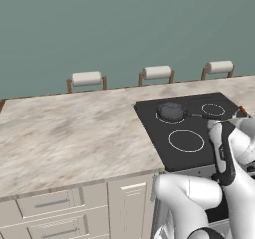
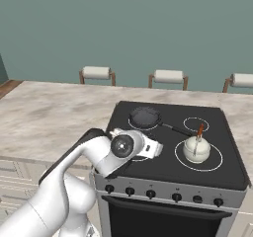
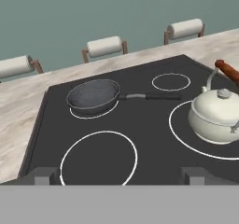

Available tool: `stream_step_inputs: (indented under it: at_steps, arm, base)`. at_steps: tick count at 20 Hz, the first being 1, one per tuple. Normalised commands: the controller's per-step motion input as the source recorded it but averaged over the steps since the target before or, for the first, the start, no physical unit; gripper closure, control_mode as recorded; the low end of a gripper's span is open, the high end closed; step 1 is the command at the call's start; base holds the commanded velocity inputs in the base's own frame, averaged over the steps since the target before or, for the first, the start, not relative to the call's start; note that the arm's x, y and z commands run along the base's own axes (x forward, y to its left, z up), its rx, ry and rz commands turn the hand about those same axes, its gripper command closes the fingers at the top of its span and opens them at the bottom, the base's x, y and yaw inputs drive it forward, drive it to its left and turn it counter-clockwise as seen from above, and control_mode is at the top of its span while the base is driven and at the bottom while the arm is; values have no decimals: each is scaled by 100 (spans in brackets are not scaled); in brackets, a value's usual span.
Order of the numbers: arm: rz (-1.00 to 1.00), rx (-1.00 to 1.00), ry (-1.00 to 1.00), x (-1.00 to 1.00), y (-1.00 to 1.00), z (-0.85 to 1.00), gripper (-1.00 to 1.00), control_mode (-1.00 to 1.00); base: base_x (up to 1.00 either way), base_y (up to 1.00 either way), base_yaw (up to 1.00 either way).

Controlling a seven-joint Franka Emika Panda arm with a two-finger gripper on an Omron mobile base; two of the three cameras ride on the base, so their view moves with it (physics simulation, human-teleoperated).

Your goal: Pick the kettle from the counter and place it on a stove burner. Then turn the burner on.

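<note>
The cream-white kettle [image 3: 217,113] stands upright inside the large front-right stove burner [image 3: 182,135], its reddish-brown handle piece raised. From the right base view the kettle [image 2: 196,150] sits in that same ring [image 2: 216,163]. My gripper [image 3: 120,176] is open, with nothing between its fingertips [image 3: 44,175]. It hovers low over the cooktop's front edge, left of the kettle and apart from it. The marbled counter [image 1: 74,128] spreads to the left of the cooktop.
A dark frying pan [image 3: 93,96] rests on the back-left ring, its long black handle pointing right towards the kettle. A row of black knobs [image 2: 150,194] lines the stove front below my hand. Three stools [image 2: 97,73] stand behind the counter. The front-left ring [image 3: 99,157] is bare.
</note>
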Motion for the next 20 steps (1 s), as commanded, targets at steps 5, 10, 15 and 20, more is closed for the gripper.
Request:
stream_step_inputs:
  at_steps: [5,10,15,20]
  arm:
    - [-2,8,0,-71,-72,-4,-100,-100]
    - [-2,5,0,-70,-75,-19,-100,-100]
    - [-1,3,5,-59,-78,-35,-100,-100]
    - [0,0,12,-42,-60,-48,-100,-100]
  base:
    - [0,0,0]
    - [0,0,0]
    - [0,0,0]
    - [0,0,0]
